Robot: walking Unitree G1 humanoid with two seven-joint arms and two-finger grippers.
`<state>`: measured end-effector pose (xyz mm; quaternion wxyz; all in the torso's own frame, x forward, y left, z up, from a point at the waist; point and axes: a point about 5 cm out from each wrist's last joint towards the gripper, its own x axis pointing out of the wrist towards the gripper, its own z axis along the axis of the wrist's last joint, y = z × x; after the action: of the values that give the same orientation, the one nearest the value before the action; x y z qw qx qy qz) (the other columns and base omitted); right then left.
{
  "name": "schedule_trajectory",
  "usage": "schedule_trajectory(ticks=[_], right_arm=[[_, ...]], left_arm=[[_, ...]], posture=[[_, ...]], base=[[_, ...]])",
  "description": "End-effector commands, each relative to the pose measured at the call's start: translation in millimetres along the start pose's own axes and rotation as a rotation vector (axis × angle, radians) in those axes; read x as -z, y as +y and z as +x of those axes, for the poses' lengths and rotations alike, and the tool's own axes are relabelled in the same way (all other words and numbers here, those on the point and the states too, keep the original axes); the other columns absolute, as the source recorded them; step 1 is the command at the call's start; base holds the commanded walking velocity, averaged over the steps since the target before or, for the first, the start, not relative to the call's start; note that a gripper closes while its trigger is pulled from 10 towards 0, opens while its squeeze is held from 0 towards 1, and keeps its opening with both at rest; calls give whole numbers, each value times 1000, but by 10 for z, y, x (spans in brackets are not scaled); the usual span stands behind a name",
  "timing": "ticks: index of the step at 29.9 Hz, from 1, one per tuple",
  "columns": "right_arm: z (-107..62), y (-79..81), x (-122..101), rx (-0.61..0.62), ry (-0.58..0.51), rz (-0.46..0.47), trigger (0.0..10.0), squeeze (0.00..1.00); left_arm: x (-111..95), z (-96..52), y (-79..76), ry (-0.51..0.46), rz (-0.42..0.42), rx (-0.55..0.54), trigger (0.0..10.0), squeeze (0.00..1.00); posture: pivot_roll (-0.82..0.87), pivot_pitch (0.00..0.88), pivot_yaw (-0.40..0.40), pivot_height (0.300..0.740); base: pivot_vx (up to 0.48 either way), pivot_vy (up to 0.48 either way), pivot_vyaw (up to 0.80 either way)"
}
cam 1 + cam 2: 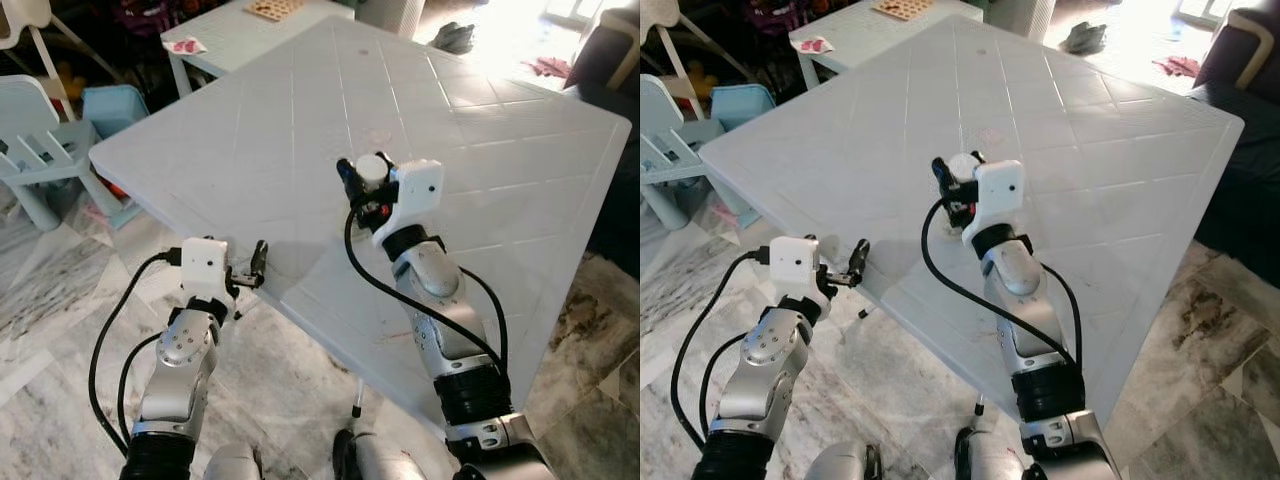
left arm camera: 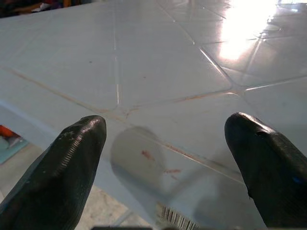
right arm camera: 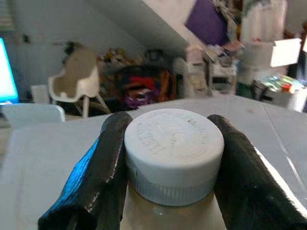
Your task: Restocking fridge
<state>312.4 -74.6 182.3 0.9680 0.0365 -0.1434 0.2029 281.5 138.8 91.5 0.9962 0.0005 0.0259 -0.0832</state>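
right gripper (image 1: 358,178): closed on a white-capped bottle (image 3: 173,152), fingers pressing either side just under the cap; held above the white table (image 1: 250,130), probably for carrying to a fridge.
left gripper (image 1: 255,262): fingers spread wide, holding nothing, poised at the table's near edge.
task stage: judged early; bottle lifted, not yet stocked.

The white surface (image 1: 300,120) lies bare across the frame's middle, while a pale blue chair (image 1: 35,150) crowds its upper-left edge and a dark sofa (image 1: 615,150) its right.
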Motion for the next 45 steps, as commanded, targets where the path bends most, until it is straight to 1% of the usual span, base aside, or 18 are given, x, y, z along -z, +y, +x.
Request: schedule_trajectory(ticks=[1,3,6,17,21,27,34,45], right_arm=[[-13,22,-53,-14,-20,-5,10000,0],[-47,20,-16,-14,-3,-9,10000,0],[-73,22,-20,-20,4,-6,10000,0],[-41,33,-83,-42,-5,-22,10000,0],[-29,59,-82,-62,-6,-33,10000,0],[-39,53,-50,-52,2,-30,10000,0],[-64,53,-18,-50,10,-30,10000,0],[-61,56,29,-58,27,-36,10000,0]], left_arm=[[25,-8,24,11,1,-19,10000,0],[36,-5,20,16,0,-24,10000,0],[41,-2,15,19,-2,-32,10000,0],[2,38,57,6,-1,-48,10000,0],[-7,52,95,5,12,-65,10000,0],[4,36,138,8,24,-83,10000,0],[9,40,154,9,31,-91,10000,0],[53,36,201,24,51,-145,10000,0]], posture=[[114,48,-15,740],[113,43,-13,740],[112,36,-12,740],[112,32,-16,740],[112,32,-16,740],[117,30,-10,740],[115,29,-10,740],[117,26,-15,740]], base=[[0,0,800],[0,0,800],[0,0,800],[0,0,800],[0,453,800],[0,480,800],[0,480,800],[0,480,800]])
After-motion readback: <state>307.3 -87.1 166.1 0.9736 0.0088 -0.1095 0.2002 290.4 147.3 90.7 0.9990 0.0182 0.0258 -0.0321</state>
